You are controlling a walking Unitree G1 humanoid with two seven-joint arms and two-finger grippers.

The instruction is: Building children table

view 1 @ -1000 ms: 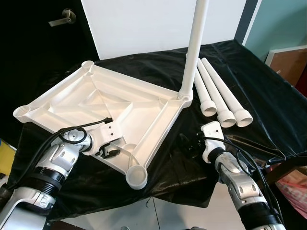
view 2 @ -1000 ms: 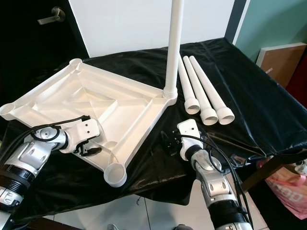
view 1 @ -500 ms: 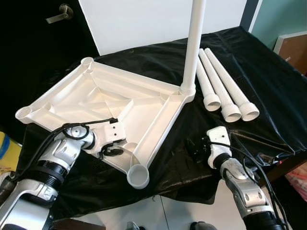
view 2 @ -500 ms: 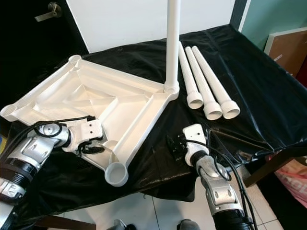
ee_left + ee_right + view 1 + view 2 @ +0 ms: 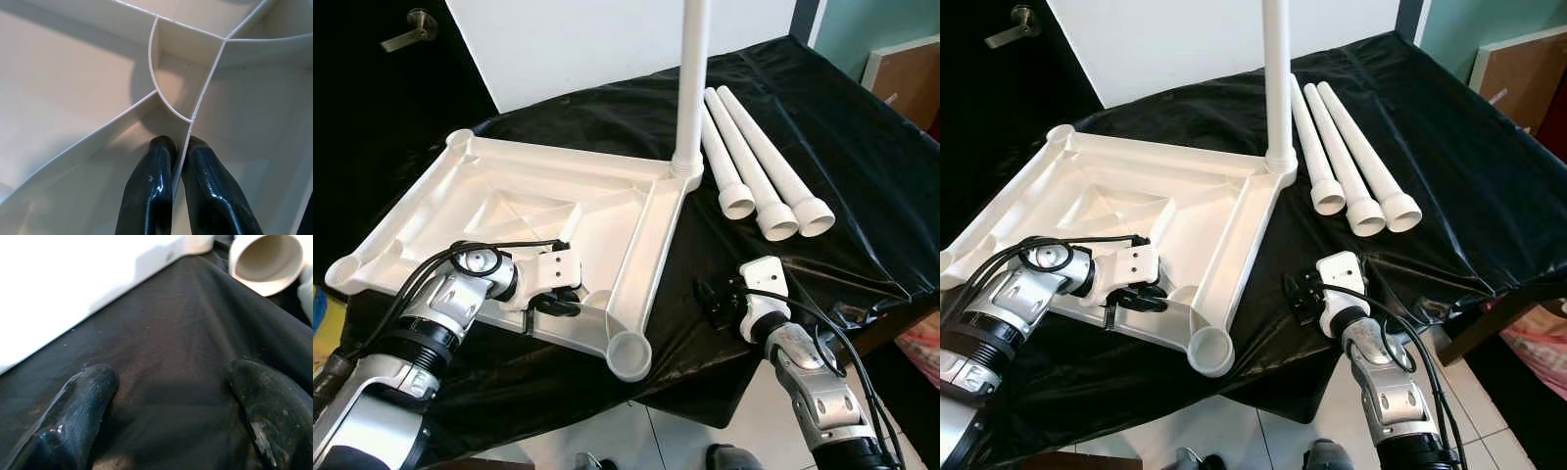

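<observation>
The tabletop (image 5: 509,206) looks like moulded white plastic, smooth with a soft satin sheen on its ribs, and the upright leg (image 5: 690,88) and three loose legs (image 5: 759,176) look the same plastic, a little glossier along their tubes. Under them the cloth (image 5: 862,166) is black and shiny in crinkled folds, though close up in the right wrist view it shows a fine woven grain. The arms (image 5: 1381,382) are brushed silver metal, the left gripper (image 5: 178,181) has glossy black fingers (image 5: 146,196) pinching a thin plastic rib, and the right gripper (image 5: 171,396) has duller, scuffed ones.
</observation>
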